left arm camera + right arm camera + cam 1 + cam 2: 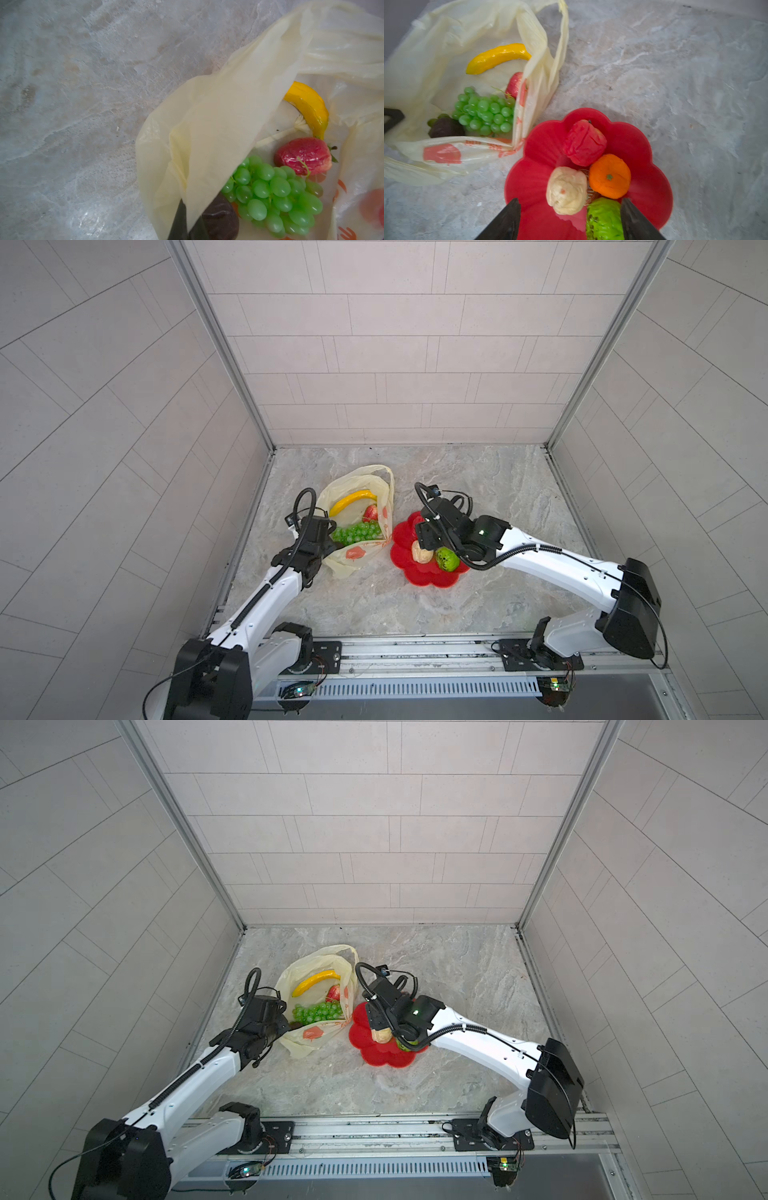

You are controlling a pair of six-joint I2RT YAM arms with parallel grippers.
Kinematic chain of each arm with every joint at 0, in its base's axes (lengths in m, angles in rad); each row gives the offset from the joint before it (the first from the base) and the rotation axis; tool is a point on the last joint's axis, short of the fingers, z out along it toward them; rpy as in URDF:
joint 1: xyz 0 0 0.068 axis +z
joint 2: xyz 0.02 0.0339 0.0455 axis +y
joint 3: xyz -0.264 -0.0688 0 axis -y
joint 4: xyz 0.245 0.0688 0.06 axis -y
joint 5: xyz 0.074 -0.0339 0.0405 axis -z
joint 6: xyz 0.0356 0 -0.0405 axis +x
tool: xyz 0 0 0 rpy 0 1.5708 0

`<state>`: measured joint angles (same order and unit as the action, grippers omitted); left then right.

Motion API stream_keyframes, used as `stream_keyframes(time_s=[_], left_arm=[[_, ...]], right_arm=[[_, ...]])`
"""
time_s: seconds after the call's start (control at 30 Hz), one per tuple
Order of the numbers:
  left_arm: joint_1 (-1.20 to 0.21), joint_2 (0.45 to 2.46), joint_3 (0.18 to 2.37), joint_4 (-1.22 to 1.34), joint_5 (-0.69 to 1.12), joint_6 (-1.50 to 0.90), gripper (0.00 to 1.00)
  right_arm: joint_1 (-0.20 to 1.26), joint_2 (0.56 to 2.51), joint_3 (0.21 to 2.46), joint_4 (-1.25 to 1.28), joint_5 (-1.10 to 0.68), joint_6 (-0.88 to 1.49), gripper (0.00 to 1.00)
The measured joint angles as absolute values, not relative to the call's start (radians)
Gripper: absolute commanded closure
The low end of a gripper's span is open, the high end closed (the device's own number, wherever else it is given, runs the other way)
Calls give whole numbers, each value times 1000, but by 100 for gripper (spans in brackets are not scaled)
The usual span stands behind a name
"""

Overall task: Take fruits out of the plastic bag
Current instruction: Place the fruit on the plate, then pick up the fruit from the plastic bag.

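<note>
The pale-yellow plastic bag [353, 560] lies open on the marble. Inside it are a banana [311, 106], a strawberry [303, 155], green grapes [276, 193] and a dark purple-brown piece [220, 218]. My left gripper [188, 224] is shut on the bag's left rim, holding the film up beside the dark piece. My right gripper [570, 220] hangs open over the red dish [650, 145]. In the dish lie a red fruit [584, 142], an orange [610, 176], a beige piece [566, 190] and a green apple [604, 220]. The apple sits below the right fingers, clear of them.
The dish [428, 578] touches the bag's right side [388, 526]. A loop handle [563, 37] lies on the marble behind the bag. Tiled walls close in left, right and back; a metal rail [415, 649] runs along the front.
</note>
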<state>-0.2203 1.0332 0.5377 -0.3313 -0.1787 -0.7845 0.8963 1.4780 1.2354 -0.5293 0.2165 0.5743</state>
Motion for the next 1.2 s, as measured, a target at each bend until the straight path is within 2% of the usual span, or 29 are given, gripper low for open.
stream_keyframes(time_s=[0.53,0.97,1.2], left_arm=[[-239,1043,479,-305,-22,-682,98],[-278,1042,459,-262,-28,-675,99],[-289,1042,459,-262,-53,-676,99]], right_arm=[[947,1963,1713,-533,82,563,38],[893,2280,2078,-627,67,642,47],[879,2363,2148,-667,64,679,47]])
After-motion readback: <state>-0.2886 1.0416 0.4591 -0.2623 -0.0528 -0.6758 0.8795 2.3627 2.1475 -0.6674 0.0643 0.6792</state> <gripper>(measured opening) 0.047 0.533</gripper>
